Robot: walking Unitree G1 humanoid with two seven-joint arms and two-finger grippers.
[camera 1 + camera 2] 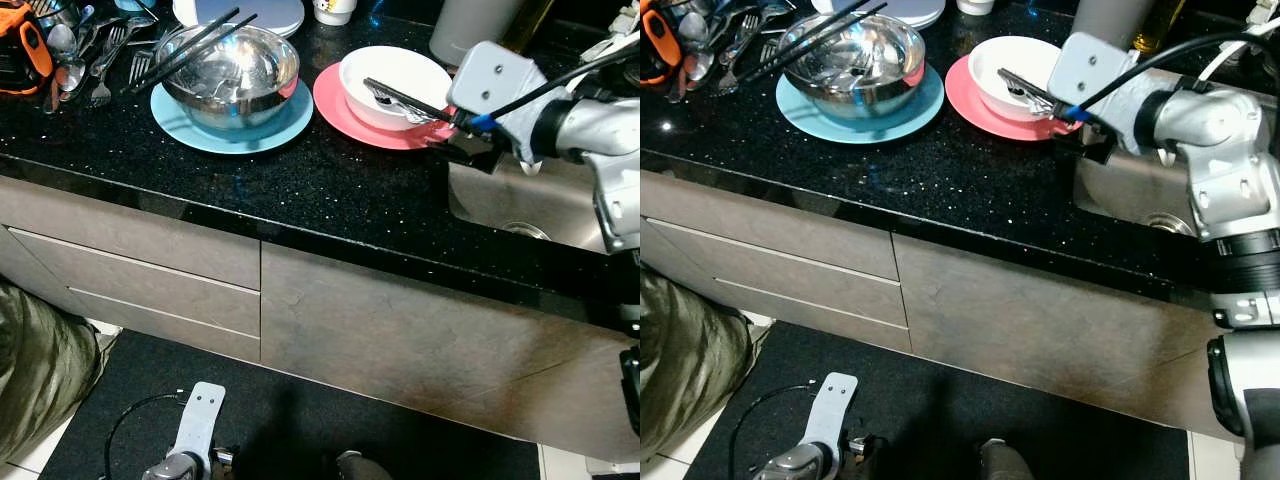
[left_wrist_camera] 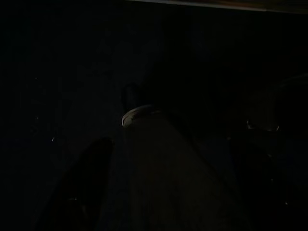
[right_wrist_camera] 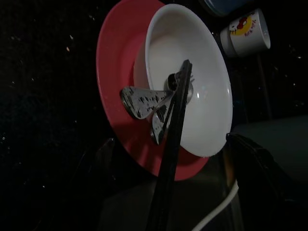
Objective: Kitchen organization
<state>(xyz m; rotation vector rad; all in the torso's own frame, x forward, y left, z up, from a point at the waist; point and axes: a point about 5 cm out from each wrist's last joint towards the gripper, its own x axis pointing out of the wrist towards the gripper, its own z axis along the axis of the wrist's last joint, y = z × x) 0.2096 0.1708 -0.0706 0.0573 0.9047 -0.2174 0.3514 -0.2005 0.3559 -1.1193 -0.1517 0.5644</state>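
A white bowl [image 1: 400, 80] sits on a pink plate [image 1: 340, 110] on the black countertop [image 1: 300, 185], beside the sink [image 1: 540, 205]. Black chopsticks [image 3: 175, 110] and a metal spoon handle [image 3: 142, 103] lean out of the bowl over its rim. My right gripper [image 3: 168, 139] is at the plate's sink-side edge. It is open, and the chopsticks' free end runs between its spread fingers [image 3: 98, 178] without touching them. Further left, a steel bowl [image 1: 232, 70] rests on a blue plate [image 1: 200, 130] with another pair of chopsticks [image 1: 190, 45] across it. My left gripper [image 2: 168, 163] hangs idle near the floor, in the dark.
Loose forks and spoons [image 1: 100, 50] and an orange-and-black object [image 1: 20, 50] lie at the counter's back left. A cartoon mug [image 3: 245, 33] stands behind the white bowl. Grey drawers [image 1: 150, 260] are below the counter. A person's green garment [image 1: 40, 370] is at the lower left.
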